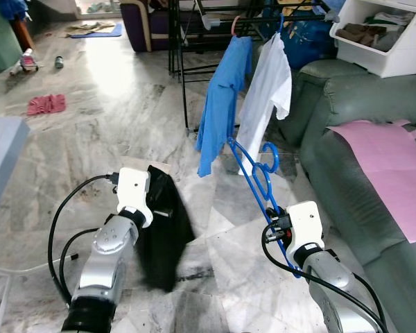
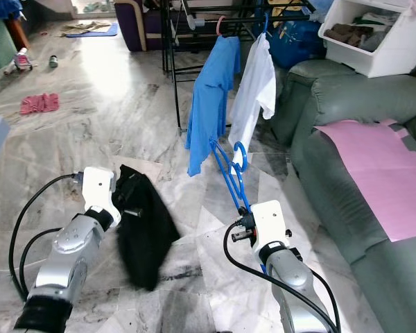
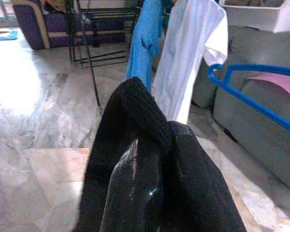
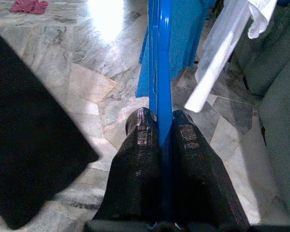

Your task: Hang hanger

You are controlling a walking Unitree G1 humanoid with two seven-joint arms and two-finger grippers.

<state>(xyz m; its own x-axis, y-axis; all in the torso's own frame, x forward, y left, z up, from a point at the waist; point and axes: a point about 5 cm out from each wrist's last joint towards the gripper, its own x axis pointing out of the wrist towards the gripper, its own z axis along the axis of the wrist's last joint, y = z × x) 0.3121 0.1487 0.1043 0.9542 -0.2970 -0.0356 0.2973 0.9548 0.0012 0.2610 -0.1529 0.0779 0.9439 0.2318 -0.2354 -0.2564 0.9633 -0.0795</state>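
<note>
The right gripper point(image 4: 159, 128) is clamped on the blue hanger point(image 1: 255, 172); in the right wrist view its two black fingers point(image 4: 137, 164) press against either side of the hanger's blue bar, which runs straight out between them toward twelve o'clock. In the head views the hanger rises from that gripper toward eleven o'clock, its hook curled at the upper end, just below the hem of the white shirt point(image 1: 267, 90) and near the lower edge of the blue shirt point(image 1: 220, 104). Both shirts hang side by side from the black drying rack point(image 1: 194, 41), at about twelve o'clock from the robot.

The left gripper point(image 3: 150, 140) holds a black garment point(image 1: 163, 222): the dark ribbed cloth drapes over the fingers in the left wrist view, and in the head views it hangs down from the gripper over the marble floor point(image 1: 111, 104). The hanger sits at roughly three o'clock from this garment, apart from it.

A grey-green sofa point(image 1: 347, 152) with a pink sheet point(image 1: 388, 166) lies at about two o'clock, a white bin point(image 1: 388, 41) above it. A red cloth point(image 1: 46, 104) lies on the floor at ten o'clock.
</note>
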